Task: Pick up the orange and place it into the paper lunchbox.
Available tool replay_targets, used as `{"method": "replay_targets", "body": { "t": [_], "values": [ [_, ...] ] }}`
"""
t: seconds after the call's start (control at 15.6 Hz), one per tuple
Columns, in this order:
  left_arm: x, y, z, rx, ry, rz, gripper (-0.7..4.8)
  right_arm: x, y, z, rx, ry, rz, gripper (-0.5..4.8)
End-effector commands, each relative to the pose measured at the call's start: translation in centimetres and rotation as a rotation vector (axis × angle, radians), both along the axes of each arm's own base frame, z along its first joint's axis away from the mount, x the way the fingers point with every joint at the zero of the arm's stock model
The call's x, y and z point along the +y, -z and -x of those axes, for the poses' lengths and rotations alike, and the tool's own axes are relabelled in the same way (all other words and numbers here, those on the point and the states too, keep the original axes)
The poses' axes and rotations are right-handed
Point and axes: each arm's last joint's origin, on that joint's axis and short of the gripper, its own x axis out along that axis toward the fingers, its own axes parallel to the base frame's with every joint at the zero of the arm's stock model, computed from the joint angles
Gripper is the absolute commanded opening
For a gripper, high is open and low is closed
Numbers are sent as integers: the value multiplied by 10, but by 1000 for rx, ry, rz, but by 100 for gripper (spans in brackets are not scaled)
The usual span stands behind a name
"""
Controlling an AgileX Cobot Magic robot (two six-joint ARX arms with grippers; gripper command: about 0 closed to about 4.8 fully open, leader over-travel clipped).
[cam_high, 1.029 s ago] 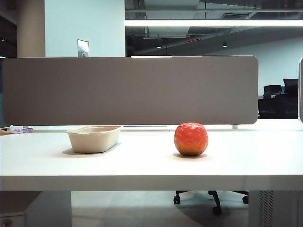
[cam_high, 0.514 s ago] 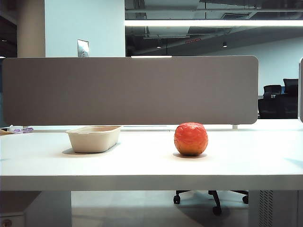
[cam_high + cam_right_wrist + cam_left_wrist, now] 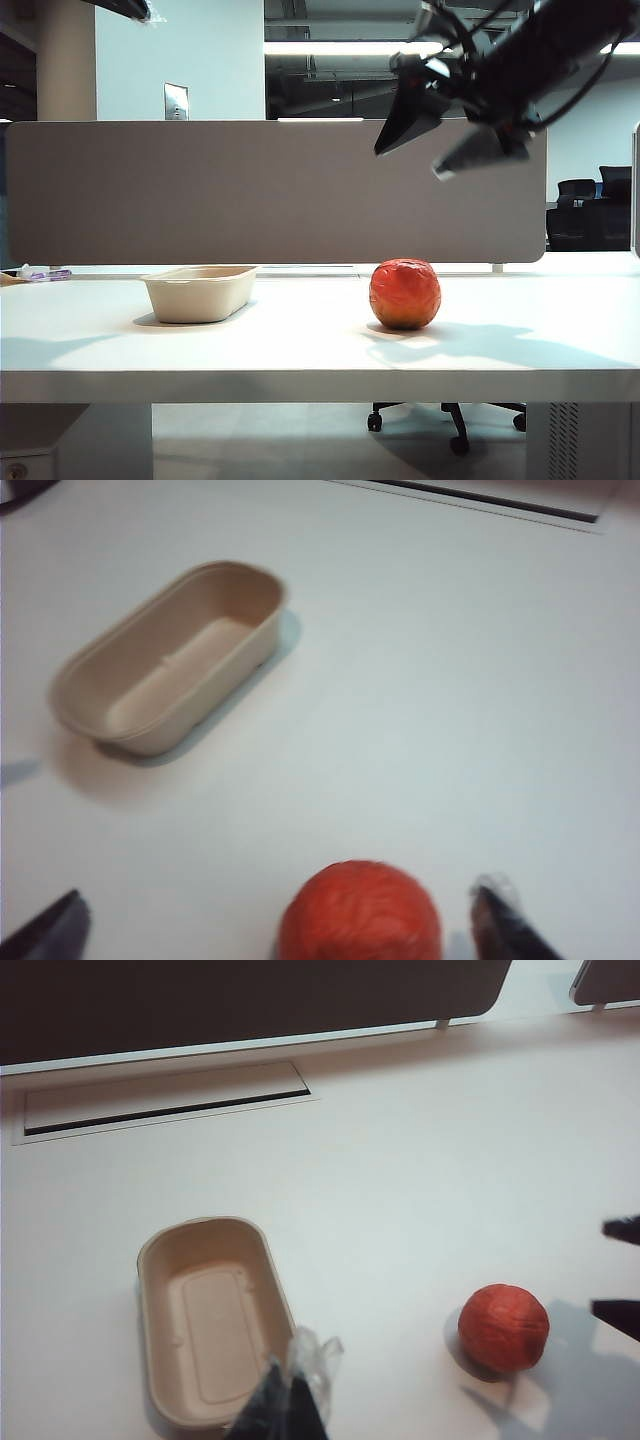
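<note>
In the exterior view, going from left to right, a dark sliver of the left arm (image 3: 125,8) cuts the upper left corner of the frame. Below it, left of centre on the white table (image 3: 300,350), sits the paper lunchbox (image 3: 198,293), a shallow beige tray with rounded corners, a rolled rim and sides tapering inward toward the base. Nothing lies in it.

Right of centre stands the orange (image 3: 404,294), round, red-orange, its skin wrinkled into small facets, with a yellowish-brown patch along the underside. It rests on the table well apart from the tray, casting a soft shadow to the right. A grey partition panel (image 3: 275,190) runs behind both.

High in the upper right of the frame hangs the right gripper (image 3: 437,140), its two dark fingers spread wide and pointing down-left, above the fruit without touching it. In the right wrist view the two fingertips (image 3: 505,925) stand far apart, with the orange (image 3: 360,912) between them at the lower edge.

In the left wrist view the left gripper (image 3: 285,1400) shows at the bottom edge over the near end of the tray (image 3: 215,1320); its dark fingertips look pressed together, with a bit of clear wrap on them. The orange (image 3: 504,1327) lies at lower right.
</note>
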Motion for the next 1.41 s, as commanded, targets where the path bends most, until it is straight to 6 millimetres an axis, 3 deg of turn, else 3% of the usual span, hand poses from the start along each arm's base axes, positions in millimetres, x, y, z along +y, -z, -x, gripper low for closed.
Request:
{"method": "replay_targets", "body": {
  "t": [0.06, 0.13, 0.19, 0.26, 0.32, 0.51, 0.58, 0.64, 0.71, 0.77, 0.84, 0.96, 1.03, 1.09, 1.16, 1.22, 1.41],
  "values": [
    [9, -11, 27, 141, 58, -37, -5, 26, 108, -49, 78, 19, 61, 479],
    [11, -8, 29, 173, 25, -65, -5, 26, 105, -50, 59, 22, 55, 301],
    [13, -2, 34, 244, 22, -95, -5, 49, 49, -70, -67, -37, -12, 301],
    [14, -2, 37, 249, 21, -97, -5, 63, 29, -76, -120, -58, -34, 301],
    [15, -3, 39, 246, 21, -96, -5, 78, 12, -81, -174, -83, -60, 301],
    [15, -6, 40, 233, 16, -93, -5, 104, -2, -90, -224, -125, -89, 301],
    [18, -9, 44, 219, -3, -85, -5, 196, 16, -116, -278, -198, -119, 301],
    [18, -10, 45, 216, -3, -84, -5, 216, 36, -118, -265, -211, -109, 301],
    [18, -10, 45, 217, -3, -84, -5, 222, 47, -120, -248, -208, -96, 302],
    [18, -10, 45, 217, -3, -84, -5, 229, 79, -123, -191, -206, -61, 304],
    [18, -10, 44, 217, -3, -84, -5, 228, 92, -126, -176, -186, -48, 370],
    [18, -10, 44, 216, -4, -83, -5, 227, 92, -127, -175, -183, -46, 479],
    [18, -10, 44, 213, -4, -83, -5, 227, 90, -127, -184, -184, -52, 479],
    [19, -10, 44, 208, -22, -94, -5, 204, 7, -114, -177, -166, -46, 466],
    [19, -10, 44, 209, -22, -95, -5, 193, -12, -108, -149, -157, -26, 350],
    [19, -11, 47, 211, 5, -81, -5, 99, -138, -28, 5, -17, 156, -6],
    [19, -11, 48, 217, 25, -73, -5, 81, -153, -2, 63, -13, 211, -6]
  ]
}}
